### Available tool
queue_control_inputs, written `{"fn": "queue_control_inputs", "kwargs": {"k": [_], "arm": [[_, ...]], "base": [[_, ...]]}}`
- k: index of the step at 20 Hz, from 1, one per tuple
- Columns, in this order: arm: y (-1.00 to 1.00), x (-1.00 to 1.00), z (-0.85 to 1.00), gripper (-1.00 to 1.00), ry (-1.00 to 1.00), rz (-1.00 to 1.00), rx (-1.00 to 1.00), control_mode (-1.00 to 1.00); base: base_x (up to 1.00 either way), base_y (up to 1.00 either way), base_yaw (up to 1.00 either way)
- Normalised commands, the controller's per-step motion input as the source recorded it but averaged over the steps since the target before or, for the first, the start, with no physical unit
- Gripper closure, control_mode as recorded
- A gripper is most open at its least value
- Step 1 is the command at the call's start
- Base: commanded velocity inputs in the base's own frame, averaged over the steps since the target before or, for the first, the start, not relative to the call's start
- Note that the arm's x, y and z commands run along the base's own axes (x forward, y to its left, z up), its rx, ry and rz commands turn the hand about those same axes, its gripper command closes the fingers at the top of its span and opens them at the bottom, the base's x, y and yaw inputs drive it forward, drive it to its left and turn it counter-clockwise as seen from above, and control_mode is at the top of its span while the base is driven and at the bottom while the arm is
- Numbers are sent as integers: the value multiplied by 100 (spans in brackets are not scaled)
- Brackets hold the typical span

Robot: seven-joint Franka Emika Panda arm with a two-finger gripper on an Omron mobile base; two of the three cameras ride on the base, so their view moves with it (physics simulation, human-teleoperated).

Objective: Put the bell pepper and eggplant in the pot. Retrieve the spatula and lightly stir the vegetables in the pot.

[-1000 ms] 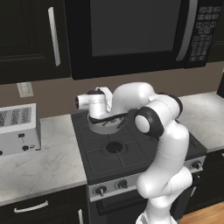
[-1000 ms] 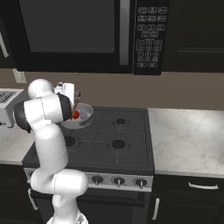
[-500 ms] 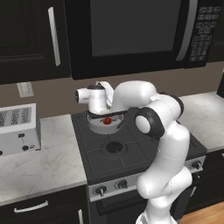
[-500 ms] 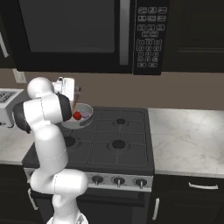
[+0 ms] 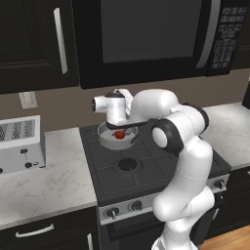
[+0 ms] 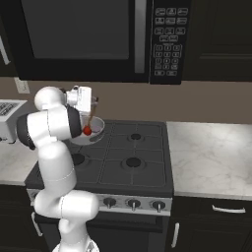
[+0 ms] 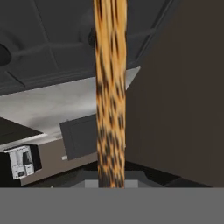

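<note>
A black stove (image 5: pixel 141 168) with dark grates sits between two stretches of pale marbled counter (image 5: pixel 44 183), its row of knobs along the front edge. On the back left burner stands the pot (image 5: pixel 108 139), shallow and silver-grey, with the bell pepper (image 5: pixel 119 134) showing red inside it. A white toaster (image 5: pixel 19 144) stands on the counter to the left of the stove, back toward the wall, and the counter on the right (image 6: pixel 211 157) runs off toward the corner.
</note>
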Motion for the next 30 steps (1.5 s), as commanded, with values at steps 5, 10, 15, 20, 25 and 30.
{"fn": "queue_control_inputs", "kwargs": {"k": [5,10,15,20,25,30], "arm": [[-29,16,4,100,0,-3,0,-100],[0,7,-2,100,1,-2,0,-100],[0,2,-19,100,8,-1,0,-100],[1,1,-25,100,12,0,-2,-100],[18,41,-6,100,0,0,0,-100],[35,25,-9,100,0,0,-1,-100]], "base": [[0,0,0],[0,0,0],[0,0,0],[0,0,0],[0,0,0],[0,0,0]]}}
